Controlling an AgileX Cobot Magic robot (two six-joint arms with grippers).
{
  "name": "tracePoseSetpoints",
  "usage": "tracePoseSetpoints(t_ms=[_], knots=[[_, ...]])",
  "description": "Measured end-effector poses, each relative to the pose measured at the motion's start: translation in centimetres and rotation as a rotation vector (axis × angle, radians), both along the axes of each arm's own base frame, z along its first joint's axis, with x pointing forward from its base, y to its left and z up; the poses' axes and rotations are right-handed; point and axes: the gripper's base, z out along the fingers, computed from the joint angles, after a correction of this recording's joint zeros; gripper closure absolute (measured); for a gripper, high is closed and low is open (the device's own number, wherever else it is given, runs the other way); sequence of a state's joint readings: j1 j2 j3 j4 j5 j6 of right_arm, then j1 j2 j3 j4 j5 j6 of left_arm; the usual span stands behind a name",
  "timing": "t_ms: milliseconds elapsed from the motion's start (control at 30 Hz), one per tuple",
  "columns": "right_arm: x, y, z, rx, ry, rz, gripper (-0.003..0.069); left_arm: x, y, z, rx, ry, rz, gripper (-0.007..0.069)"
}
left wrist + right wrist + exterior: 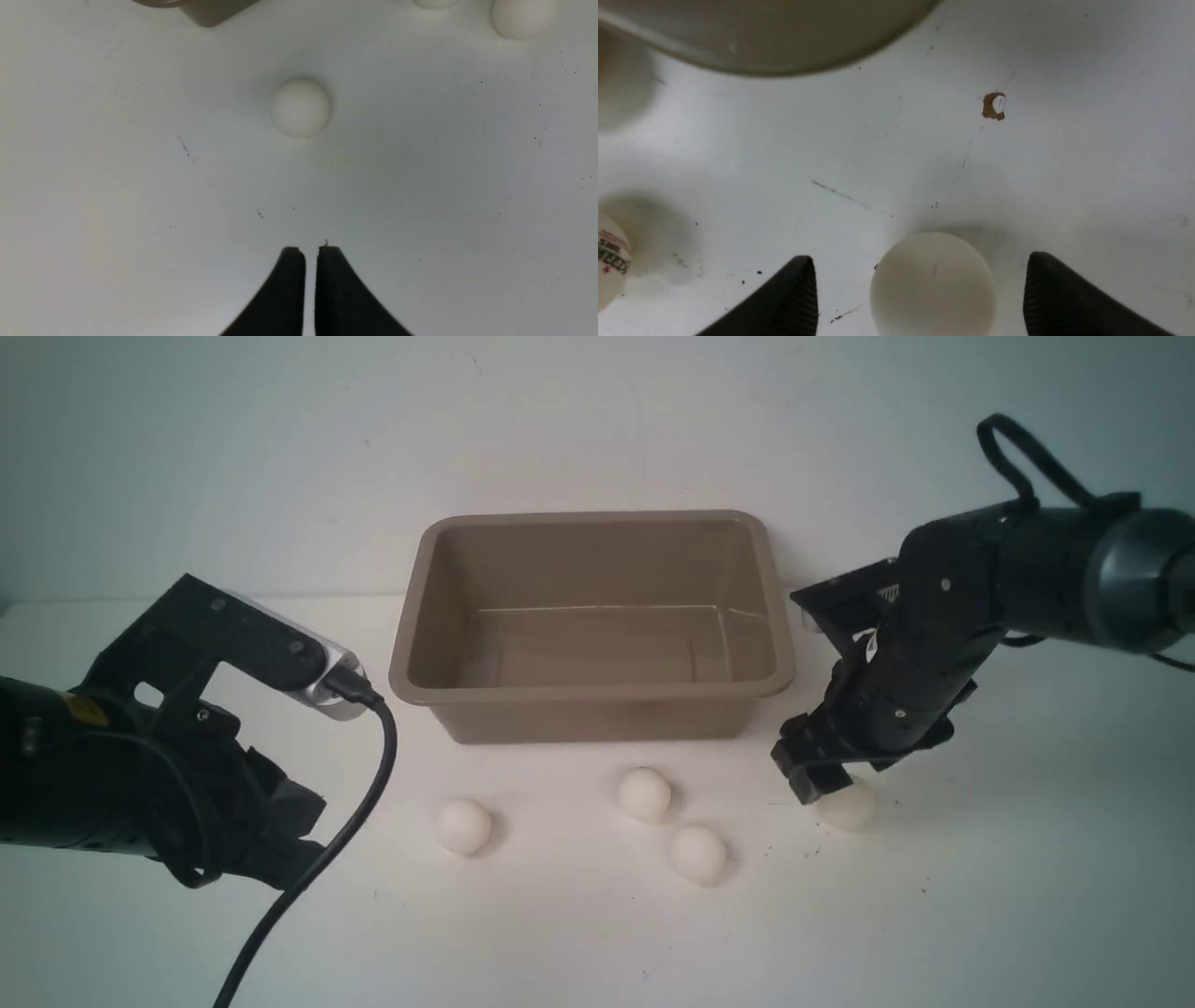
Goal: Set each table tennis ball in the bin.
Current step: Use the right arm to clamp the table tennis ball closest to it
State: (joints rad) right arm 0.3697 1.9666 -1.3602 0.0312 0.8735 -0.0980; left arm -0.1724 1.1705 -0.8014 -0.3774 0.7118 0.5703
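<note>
- Rightmost table tennis ball [851,807]: rests on the white surface [1027,896], off the right front corner of the bin [597,692]. In the right wrist view it lies between the two fingertips, with a clear gap on either side. No contact observed.
- Right fingers [794,298]: spread wide, straddling that ball and gripping nothing. The tips are lowered close to the surface.
- Centre ball [643,794]: on the surface, just in front of the bin's front wall, not touching it.
- Front ball [697,854]: near the centre ball on its right and closer to the camera, with a small gap between the two.
- Leftmost ball [462,826]: on the surface in front of the bin's left half, well apart from the other three.
- Bin: taupe tub, upright at the middle rear of the surface. All four balls lie outside it.
- Left fingers [289,289]: drawn almost together with only a thin slit between them, holding nothing. In the left wrist view the leftmost ball lies ahead of the tips, well apart from them.
- Left arm [112,784]: raised over the left side of the surface. A black cable [369,793] runs from its wrist camera toward the near edge.
- Surface condition: fine dark specks and scratches, and one small brown mark [993,106] seen in the right wrist view.
</note>
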Motion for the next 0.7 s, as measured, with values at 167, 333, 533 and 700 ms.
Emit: tracePoseSetpoints(t_ms=[167,333,533,700], knots=[[0.2,0.1,-1.7,-0.019,0.038,0.002,0.0126,0.0,0.0,0.0,0.000,0.000,0.000,0.0605],[0.7,0.2,-3.2,-0.030,0.066,0.002,0.0168,0.0,0.0,0.0,0.001,0.000,0.000,0.0605],[1.3,0.1,-2.3,-0.078,0.069,0.008,0.0307,0.0,0.0,0.0,0.001,0.001,-0.001,0.0605],[2.3,0.1,0.6,-0.125,0.081,0.015,0.0307,0.0,0.0,0.0,0.001,0.001,-0.001,0.0605]])
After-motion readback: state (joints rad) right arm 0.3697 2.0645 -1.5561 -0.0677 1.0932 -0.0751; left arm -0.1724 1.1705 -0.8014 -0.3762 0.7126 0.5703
